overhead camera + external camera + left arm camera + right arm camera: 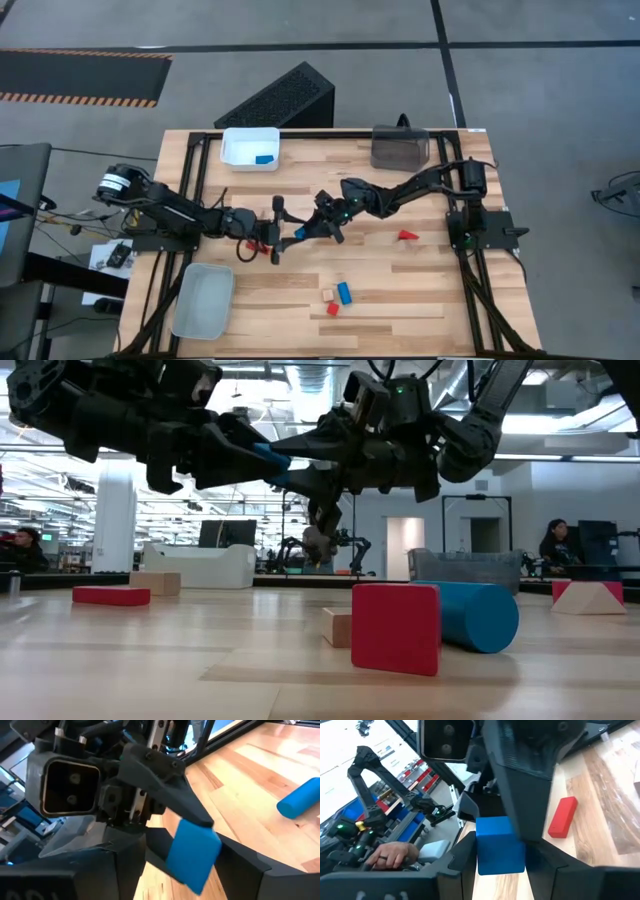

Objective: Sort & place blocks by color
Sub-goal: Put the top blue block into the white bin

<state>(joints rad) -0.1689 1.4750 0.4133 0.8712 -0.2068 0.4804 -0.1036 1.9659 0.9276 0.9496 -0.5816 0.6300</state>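
A blue block (298, 233) hangs in the air above the table's middle, between my two grippers, which meet tip to tip. My right gripper (501, 862) reaches in from the right and is shut on the block (500, 845). My left gripper (187, 875) comes from the left and is open. Its fingers stand on either side of the block (192, 850), with a gap showing on one side. A red bar (257, 244) lies on the table under the left gripper. A wood block (327, 294), a blue one (344, 292) and a red one (333, 309) lie near the front. A red wedge (405, 236) lies to the right. My right gripper pinches the blue block between its two fingers (462, 857), which lie on opposite side faces (480, 852). The fingers come level from the table's right. The block is lifted clear of the table.
A white bin (232, 150) at the far edge holds a blue block (264, 158). A dark tinted bin (400, 147) stands far right and a grey bin (203, 300) near left. A person's hand (390, 854) shows beyond the table. Bare wood lies at the near right.
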